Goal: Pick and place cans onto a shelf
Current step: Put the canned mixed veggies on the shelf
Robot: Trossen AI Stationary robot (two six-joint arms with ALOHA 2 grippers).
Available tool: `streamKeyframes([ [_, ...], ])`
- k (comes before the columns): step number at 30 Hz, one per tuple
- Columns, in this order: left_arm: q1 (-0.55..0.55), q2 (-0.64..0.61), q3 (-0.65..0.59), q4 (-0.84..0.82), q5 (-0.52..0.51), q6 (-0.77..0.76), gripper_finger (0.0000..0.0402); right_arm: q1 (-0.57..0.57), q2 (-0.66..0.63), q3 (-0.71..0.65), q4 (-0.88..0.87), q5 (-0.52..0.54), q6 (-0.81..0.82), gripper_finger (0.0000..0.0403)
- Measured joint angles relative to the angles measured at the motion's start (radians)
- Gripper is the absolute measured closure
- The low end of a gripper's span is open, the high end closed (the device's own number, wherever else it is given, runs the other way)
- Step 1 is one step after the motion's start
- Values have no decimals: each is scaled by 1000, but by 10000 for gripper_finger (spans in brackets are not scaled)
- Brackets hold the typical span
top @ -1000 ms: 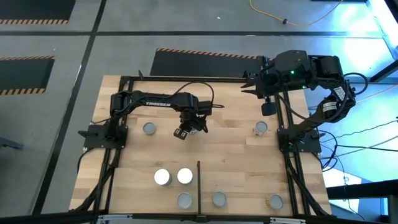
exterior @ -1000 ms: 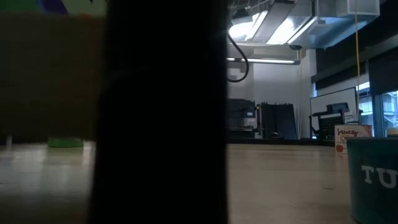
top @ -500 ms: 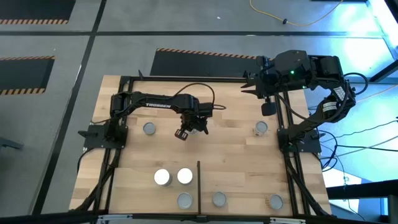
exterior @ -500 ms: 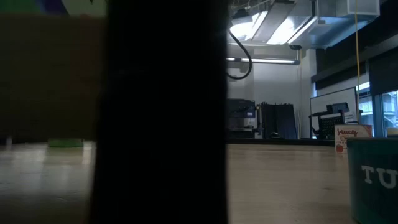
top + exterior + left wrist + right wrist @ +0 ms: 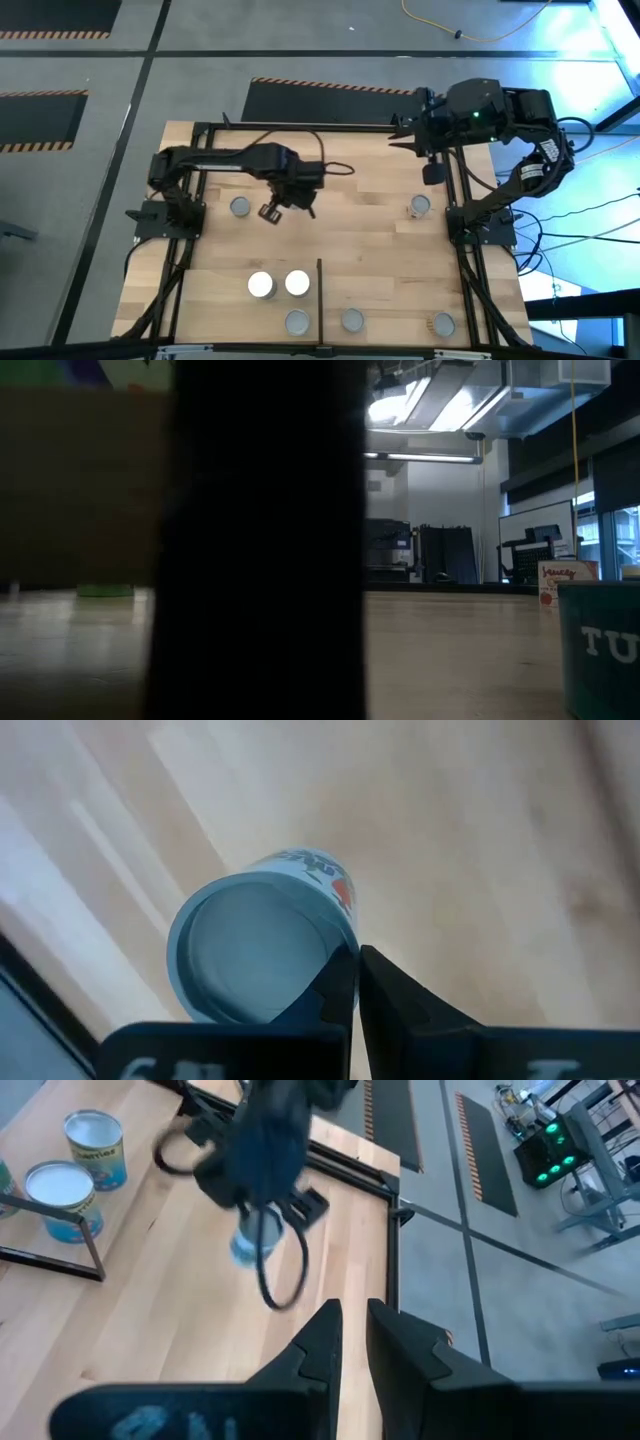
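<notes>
A grey-topped can stands upright on the pale board of the shelf, at its left side. My left gripper hangs just to its right and above it, pointing down, shut on the rim of another can, which it holds. In the left wrist view the held can shows below the shut fingertips, its rim pinched between them. My right gripper waits raised at the far right, over the black frame. Its fingers stand a narrow gap apart with nothing between them.
Another can stands at the right. Two white-topped cans stand left of the divider bar. Three more cans line the near edge. A dark mass fills the low view's middle.
My left gripper has shut on a can's rim, risen, and gone toward the table's left edge, from the middle of the board to beside the left can. No other can has moved.
</notes>
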Motion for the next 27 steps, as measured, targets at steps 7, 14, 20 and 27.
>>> streamKeyframes([
  [7, -103, -137, 55, -101, -81, -156, 401, 0, -8, 0, 10, 0, 0, 350],
  [14, -229, -218, 96, -193, -35, -369, 401, 0, -8, 0, -8, -1, -1, 350],
  [20, -369, -230, 98, -193, -34, -590, 401, 0, -8, 0, -25, -55, 0, 350],
  [27, -520, -230, 98, -194, -37, -819, 401, 0, -8, 0, -25, -88, 0, 350],
])
